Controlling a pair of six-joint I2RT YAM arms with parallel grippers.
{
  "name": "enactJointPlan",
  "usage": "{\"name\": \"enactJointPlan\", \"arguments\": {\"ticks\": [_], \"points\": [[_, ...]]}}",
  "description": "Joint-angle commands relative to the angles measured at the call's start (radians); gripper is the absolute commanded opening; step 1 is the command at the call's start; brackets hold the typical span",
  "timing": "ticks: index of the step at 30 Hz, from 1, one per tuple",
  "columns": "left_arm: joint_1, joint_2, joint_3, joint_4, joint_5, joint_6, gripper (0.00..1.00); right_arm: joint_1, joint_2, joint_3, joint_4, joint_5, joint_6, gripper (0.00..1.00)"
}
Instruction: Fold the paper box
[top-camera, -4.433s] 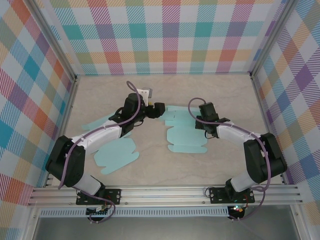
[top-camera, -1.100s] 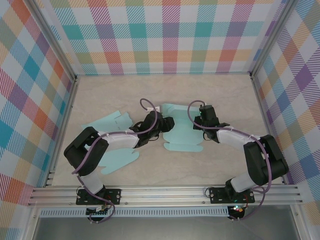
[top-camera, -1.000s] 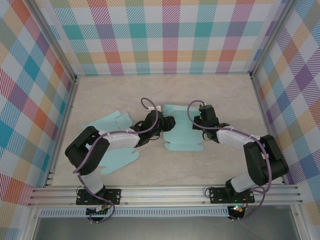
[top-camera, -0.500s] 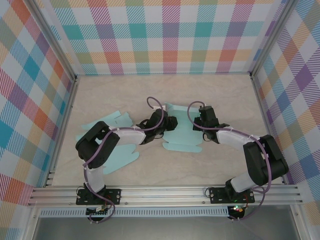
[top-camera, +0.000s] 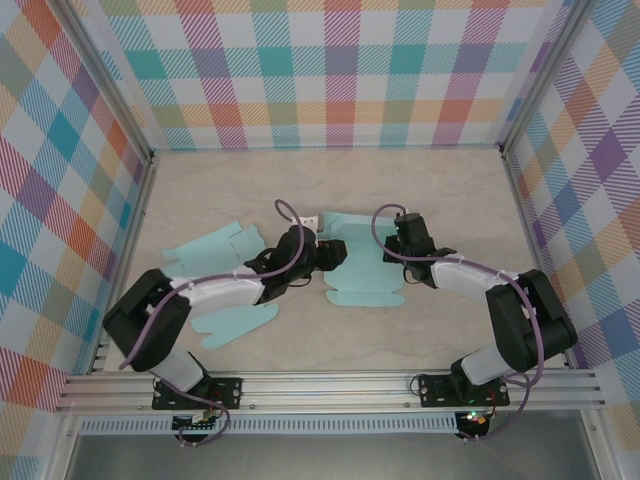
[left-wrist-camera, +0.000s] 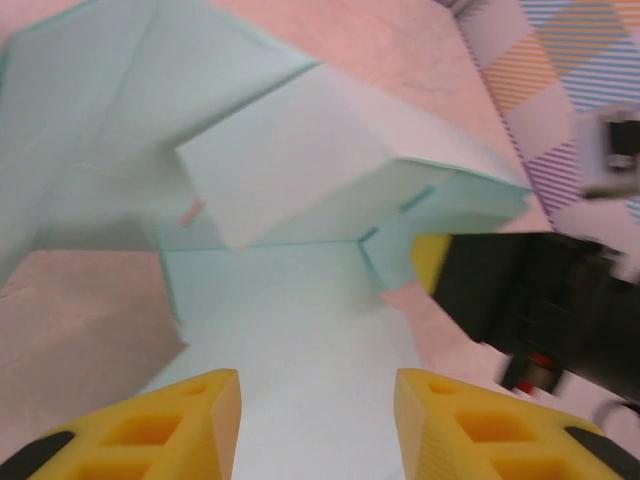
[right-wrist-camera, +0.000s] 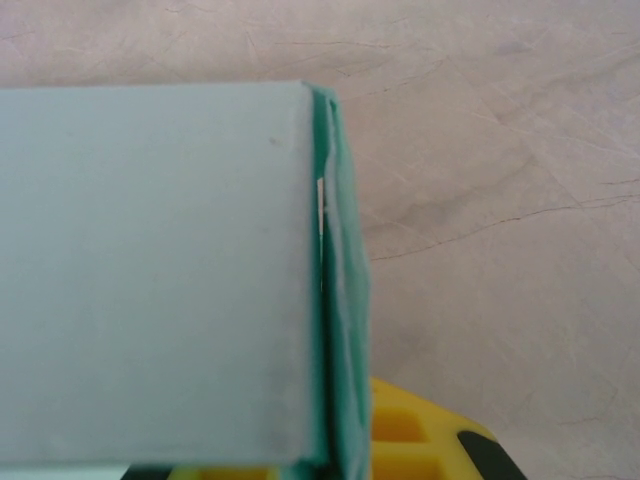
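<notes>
Paper box (top-camera: 365, 272) between left claw (top-camera: 336, 256) and right claw (top-camera: 393, 244), flap raised

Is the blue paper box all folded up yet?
Only partly. Some sides are lifted; the near flap still lies flat on the table.

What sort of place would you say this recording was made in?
Probably a lab work cell built for robot recordings: plaid backdrop walls enclose the table, an aluminium rail at its near edge carries both arm bases, and a paper box lies partly folded beside spare flat blanks.
</notes>
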Motion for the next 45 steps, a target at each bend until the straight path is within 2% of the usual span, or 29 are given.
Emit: {"name": "enactJointPlan", "arguments": {"ticks": [1,4,8,11,14,20,23,30,37,45], "points": [[-0.031,-0.108,-0.020,-0.096,0.000,0.075,0.46,0.005,-0.016,0.009,0.020,-0.014,0.013,0.00],[-0.033,-0.195,-0.020,-0.152,-0.064,0.108,0.47,0.005,-0.022,0.008,0.017,-0.022,0.017,0.00],[-0.027,-0.276,0.030,-0.264,-0.244,0.216,0.48,0.005,-0.036,0.007,0.013,-0.030,0.015,0.00],[0.000,-0.265,0.103,-0.386,-0.414,0.262,0.48,0.005,-0.045,0.011,0.003,-0.038,0.011,0.00],[0.060,-0.225,0.139,-0.426,-0.456,0.276,0.48,0.005,-0.056,0.012,-0.008,-0.045,0.009,0.00],[0.219,-0.093,0.136,-0.353,-0.360,0.232,0.44,0.005,-0.065,0.009,-0.008,-0.066,0.017,0.00],[0.253,-0.022,0.146,-0.303,-0.312,0.249,0.43,0.005,-0.061,0.014,-0.016,-0.074,0.017,0.00],[0.256,0.111,0.174,-0.216,-0.174,0.305,0.43,0.005,-0.027,0.039,-0.042,-0.077,0.016,0.00],[0.237,0.125,0.131,-0.108,-0.022,0.314,0.40,0.005,0.033,0.077,-0.072,-0.064,0.020,0.00],[0.174,0.149,0.076,-0.037,0.039,0.330,0.35,0.005,0.103,0.113,-0.095,-0.047,0.023,0.00]]}}
